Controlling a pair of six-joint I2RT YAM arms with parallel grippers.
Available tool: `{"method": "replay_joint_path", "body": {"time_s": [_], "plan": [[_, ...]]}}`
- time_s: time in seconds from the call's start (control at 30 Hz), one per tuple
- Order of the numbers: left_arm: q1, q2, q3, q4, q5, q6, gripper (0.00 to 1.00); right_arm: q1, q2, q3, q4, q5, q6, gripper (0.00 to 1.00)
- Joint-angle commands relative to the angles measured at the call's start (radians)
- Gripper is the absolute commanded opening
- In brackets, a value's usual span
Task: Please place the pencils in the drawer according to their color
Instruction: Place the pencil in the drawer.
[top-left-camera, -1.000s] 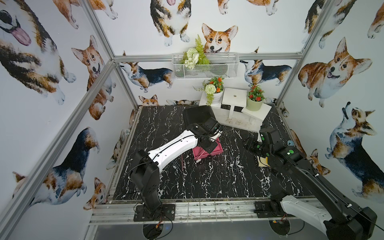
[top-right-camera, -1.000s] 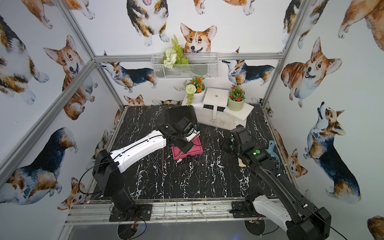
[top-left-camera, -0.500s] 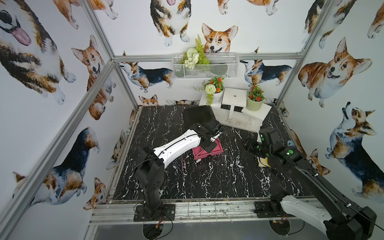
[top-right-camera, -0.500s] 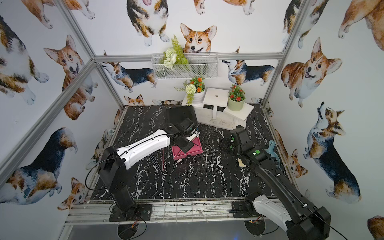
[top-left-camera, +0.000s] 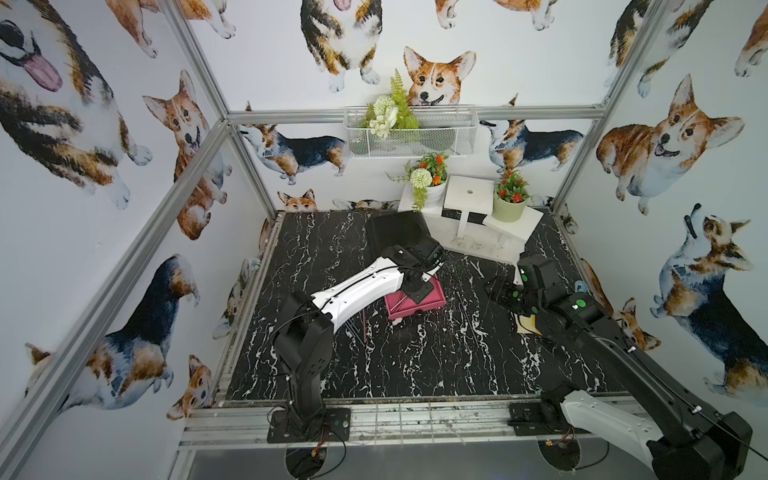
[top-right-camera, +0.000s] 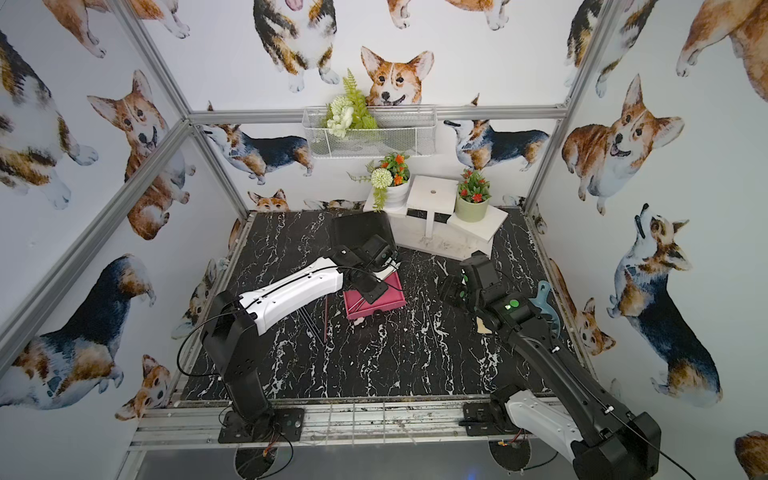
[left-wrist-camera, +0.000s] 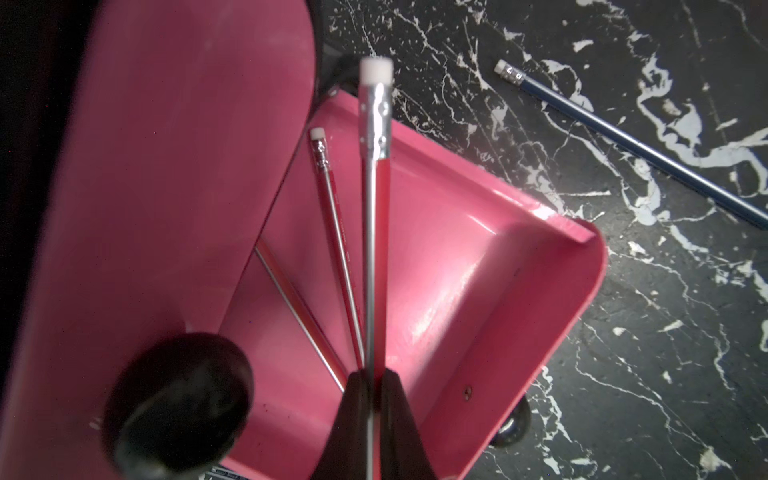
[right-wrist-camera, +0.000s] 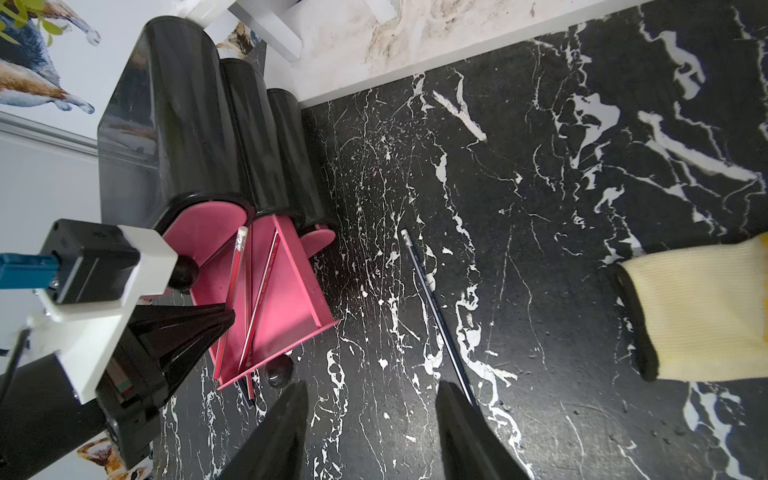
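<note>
A pink drawer (left-wrist-camera: 478, 257) stands pulled out of the black drawer unit (right-wrist-camera: 187, 124); both top views show it (top-left-camera: 428, 301) (top-right-camera: 392, 297). My left gripper (left-wrist-camera: 372, 386) is shut on a red pencil (left-wrist-camera: 376, 232), held over the drawer's open tray with its eraser end pointing away. Two more red pencils (left-wrist-camera: 332, 208) (left-wrist-camera: 299, 311) lie inside. A dark blue pencil (right-wrist-camera: 432, 299) lies on the table to the right of the drawer. My right gripper (right-wrist-camera: 374, 386) hangs open above the table, one finger next to that pencil's lower end. Several more pencils (top-left-camera: 362, 328) lie under my left arm.
A white stand with flower pots (top-left-camera: 469, 208) fills the back right, right behind the black unit. A yellow glove (right-wrist-camera: 698, 311) lies on the table under my right arm. A teal object (top-right-camera: 544, 299) sits by the right wall. Black marble tabletop (top-left-camera: 415, 365) spreads toward the front.
My left arm's elbow has shifted slightly right while its gripper stays over the pink drawer with the red pencil. The right arm has not moved.
</note>
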Motion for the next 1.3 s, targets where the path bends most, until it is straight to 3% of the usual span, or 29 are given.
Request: {"method": "replay_joint_path", "body": {"time_s": [0.0, 0.37, 0.5, 0.63, 0.9, 1.07, 1.27], "plan": [[0.006, 0.008, 0.013, -0.001, 0.0, -0.013, 0.0, 0.001, 0.0, -0.001, 0.015, -0.003, 0.005, 0.56], [0.019, 0.003, -0.011, -0.007, -0.001, -0.034, 0.06, 0.0, -0.004, 0.0, 0.011, 0.005, 0.006, 0.56], [0.022, 0.009, -0.01, -0.002, -0.001, -0.043, 0.18, 0.001, -0.003, 0.0, 0.013, 0.005, 0.007, 0.56], [0.03, 0.015, -0.002, -0.004, -0.001, -0.056, 0.23, 0.001, -0.005, -0.001, 0.01, 0.006, 0.008, 0.56], [0.03, -0.009, 0.011, -0.017, 0.004, -0.074, 0.24, 0.0, -0.002, 0.003, 0.009, 0.005, 0.003, 0.56], [0.03, -0.094, 0.021, -0.023, 0.027, -0.123, 0.25, 0.001, 0.003, 0.004, 0.004, 0.004, -0.008, 0.56], [0.042, -0.305, -0.055, -0.007, -0.019, -0.254, 0.27, 0.001, 0.006, 0.018, -0.012, 0.005, -0.028, 0.56]]}}
